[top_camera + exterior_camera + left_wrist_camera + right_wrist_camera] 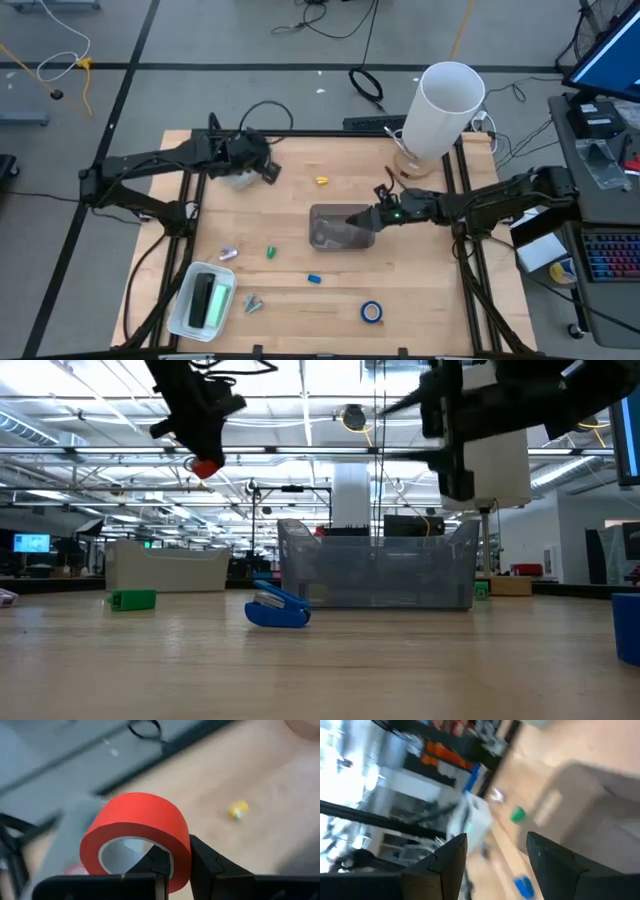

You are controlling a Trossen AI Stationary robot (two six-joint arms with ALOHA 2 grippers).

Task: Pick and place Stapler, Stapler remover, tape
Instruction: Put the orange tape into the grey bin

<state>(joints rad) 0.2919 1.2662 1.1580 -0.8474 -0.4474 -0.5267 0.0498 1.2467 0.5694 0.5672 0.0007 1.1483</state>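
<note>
The red tape (135,832) was pinched by its wall in the left gripper (176,862), one finger inside the ring and one outside, held in the air above the table's (440,290) far left part. A yellow piece (238,810) lay on the wood beyond that gripper. The right gripper (495,855) hung with fingers apart and nothing between them, over the clear bin (338,228) mid-table. A blue tape (372,312) lay nearer the front edge, well apart from both. A white tray (203,299) sat front left.
</note>
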